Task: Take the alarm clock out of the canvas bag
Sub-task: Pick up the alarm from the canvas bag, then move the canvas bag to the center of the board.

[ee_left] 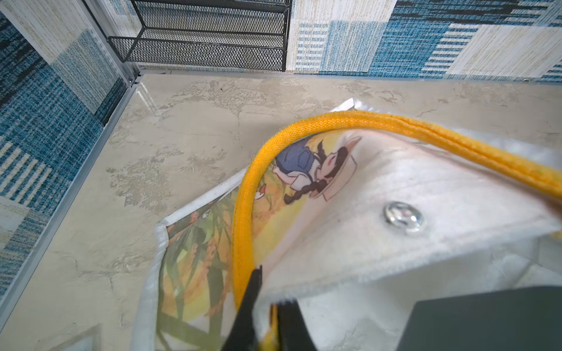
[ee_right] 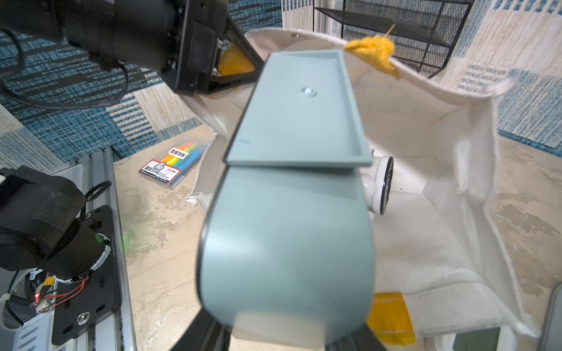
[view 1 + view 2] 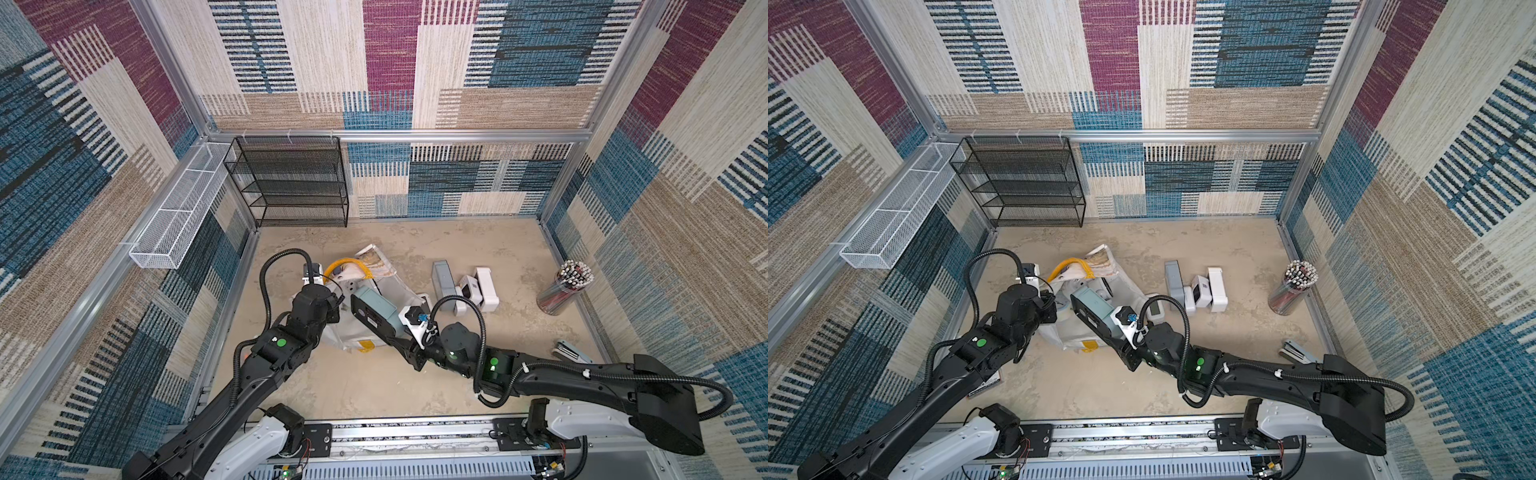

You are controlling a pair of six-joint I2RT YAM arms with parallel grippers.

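Right jaws are clamped on the near end of the alarm clock (image 2: 289,228), a pale teal block with a black face. They hold it tilted over the open mouth of the canvas bag (image 2: 425,231), its far end reaching toward the far rim. Whether that end is clear of the rim I cannot tell. Left jaws are closed tight on the bag's white rim, beside the foot of a yellow handle (image 1: 395,127), and hold that side of the mouth up.

Nearest the robot, a pack of coloured markers (image 2: 173,164) lies flat on the surface (image 3: 374,395), near the bag on the left arm's side. A stapler (image 3: 571,351) lies on the right, close beside the right arm.

In the middle the bag stands slumped. It has a yellow patch (image 2: 392,319) at its near rim, a shiny snap button (image 1: 403,217) on the rim flap and a cartoon print (image 1: 304,164) on its outer side. On its floor lies a white round object (image 2: 381,184) with a dark rim, partly hidden behind the clock.

Just beyond the bag, to the right, a grey box (image 3: 442,282), a small white device (image 3: 469,286) with a dark screen and a white block (image 3: 487,291) sit close together. Farther right, a clear jar of pencils (image 3: 563,286) stands near the right wall.

At the back a black mesh rack (image 3: 291,183) stands against the wall, and a white mesh basket (image 3: 178,216) hangs on the left wall.
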